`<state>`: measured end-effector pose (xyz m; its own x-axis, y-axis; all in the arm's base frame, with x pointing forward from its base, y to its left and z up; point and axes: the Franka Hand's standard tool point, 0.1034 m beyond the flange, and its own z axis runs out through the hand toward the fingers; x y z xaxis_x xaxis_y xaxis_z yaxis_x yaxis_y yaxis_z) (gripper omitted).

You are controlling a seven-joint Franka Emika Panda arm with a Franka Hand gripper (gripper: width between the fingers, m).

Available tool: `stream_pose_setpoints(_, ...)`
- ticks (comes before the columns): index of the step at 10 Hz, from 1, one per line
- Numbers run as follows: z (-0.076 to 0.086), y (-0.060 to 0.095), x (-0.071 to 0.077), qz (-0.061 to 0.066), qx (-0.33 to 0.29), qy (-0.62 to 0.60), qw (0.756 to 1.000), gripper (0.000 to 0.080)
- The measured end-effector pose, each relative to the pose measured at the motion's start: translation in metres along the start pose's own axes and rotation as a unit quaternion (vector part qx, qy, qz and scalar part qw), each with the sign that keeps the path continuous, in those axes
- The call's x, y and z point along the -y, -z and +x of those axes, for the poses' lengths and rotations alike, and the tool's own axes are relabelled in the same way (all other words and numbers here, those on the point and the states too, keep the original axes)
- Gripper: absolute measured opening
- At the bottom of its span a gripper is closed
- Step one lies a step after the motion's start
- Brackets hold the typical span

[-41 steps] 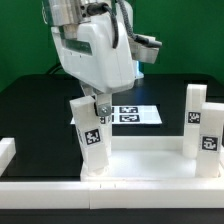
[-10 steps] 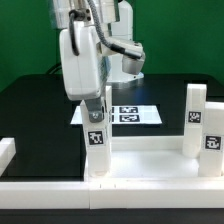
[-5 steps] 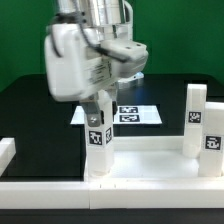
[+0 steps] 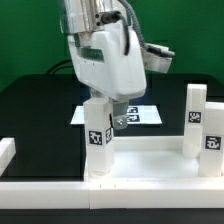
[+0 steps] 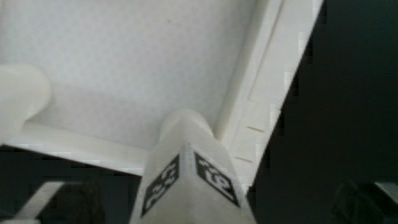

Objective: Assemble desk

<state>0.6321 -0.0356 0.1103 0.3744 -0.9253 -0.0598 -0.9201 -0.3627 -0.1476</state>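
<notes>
The desk's white tabletop lies upside down at the front, and it fills the wrist view as well. A tagged white leg stands upright in its corner on the exterior view's left. My gripper hangs over that leg's top, open, with a finger on either side. In the wrist view the leg rises between the dark fingers with a gap on each side of it. Two more legs stand upright at the exterior view's right.
The marker board lies flat on the black table behind the tabletop, partly hidden by my hand. Low white border walls run along the front and the exterior view's left.
The jaws have spread and let go of the left leg, which now stands upright in its corner. My hand has swung round above it.
</notes>
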Motion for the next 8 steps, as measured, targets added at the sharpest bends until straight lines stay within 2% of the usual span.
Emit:
stream_pose_setpoints(1,0.001,0.0,0.0,0.0,0.0,0.042,0.999,0.0649)
stream_pose_setpoints(2,0.006,0.002,-0.003,-0.014,-0.003,0.158,0.987,0.0649)
stream_pose_setpoints(3,0.013,0.007,-0.002,-0.027,-0.008,0.265,0.964,0.0649)
stream_pose_setpoints(5,0.012,0.006,-0.001,-0.024,-0.008,0.238,0.971,0.0649)
stream_pose_setpoints(7,0.012,0.006,-0.001,-0.024,-0.008,0.237,0.971,0.0377)
stream_pose_setpoints(8,0.013,0.006,-0.002,-0.025,-0.009,0.194,0.981,0.0288)
